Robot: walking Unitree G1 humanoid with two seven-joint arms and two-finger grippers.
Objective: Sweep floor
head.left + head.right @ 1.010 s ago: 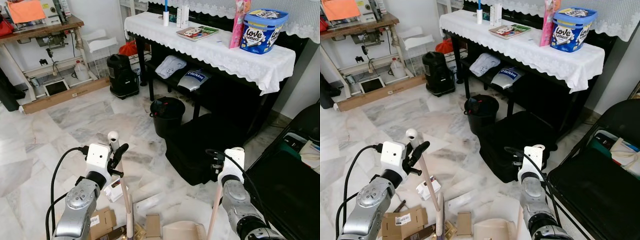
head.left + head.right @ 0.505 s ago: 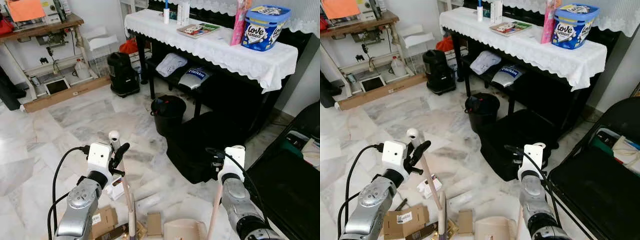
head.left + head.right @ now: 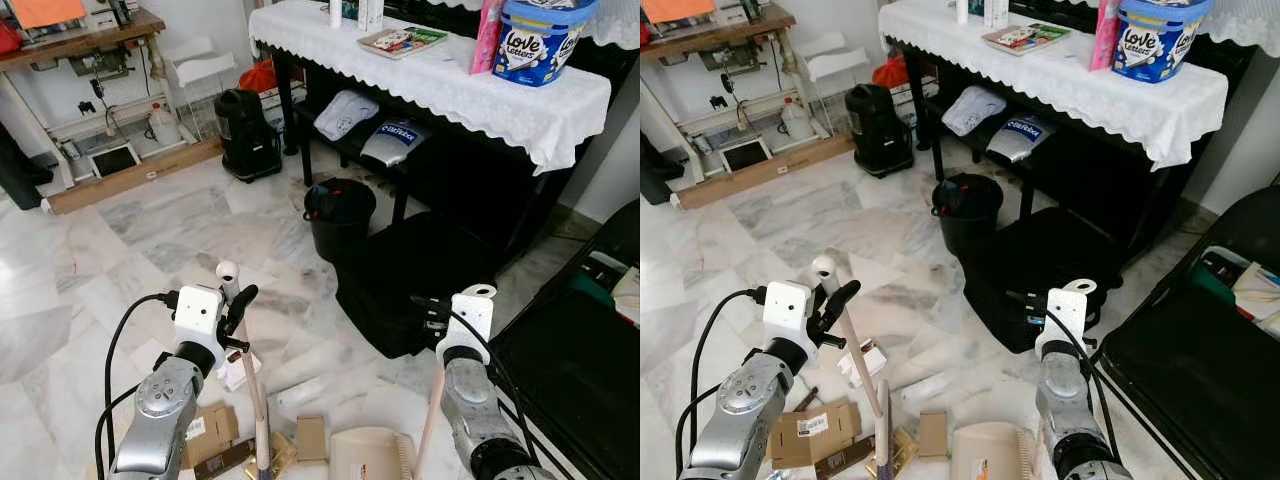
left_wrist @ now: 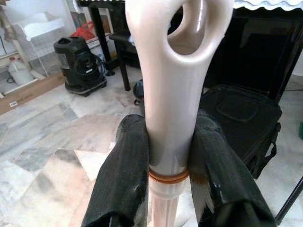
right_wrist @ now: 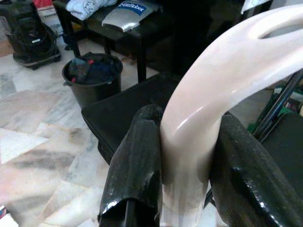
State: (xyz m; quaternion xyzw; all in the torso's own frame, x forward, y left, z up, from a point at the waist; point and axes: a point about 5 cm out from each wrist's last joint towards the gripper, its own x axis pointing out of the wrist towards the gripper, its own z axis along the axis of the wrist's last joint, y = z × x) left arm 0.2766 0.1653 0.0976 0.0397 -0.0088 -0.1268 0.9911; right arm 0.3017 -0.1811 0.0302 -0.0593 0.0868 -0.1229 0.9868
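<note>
The broom [image 3: 255, 400] stood nearly upright on the marble floor [image 3: 150, 250], right in front of the robot. Its pale handle leaned a little, and its brush end sat low down among bits of cardboard [image 3: 205, 430]. The left gripper [image 4: 165, 161] held the broom close to the top of the handle, with its two black fingers [image 4: 125, 175] pinching the handle from both sides. The hole at the handle's tip poked out above the fingers.

The dustpan [image 3: 365, 455] sat on the floor just beside the broom's brush end, on the robot's right. Its long pale handle [image 5: 213, 104] rose up to the right gripper [image 5: 187, 165], whose fingers [image 5: 137, 165] pinched it tight.

Farther off stood a black bucket [image 3: 338, 215] and next to it a black bag [image 3: 410, 280]. Behind them was a long surface with a white cloth [image 3: 450, 85], and a blue tub [image 3: 540, 40] stood near its right end.
</note>
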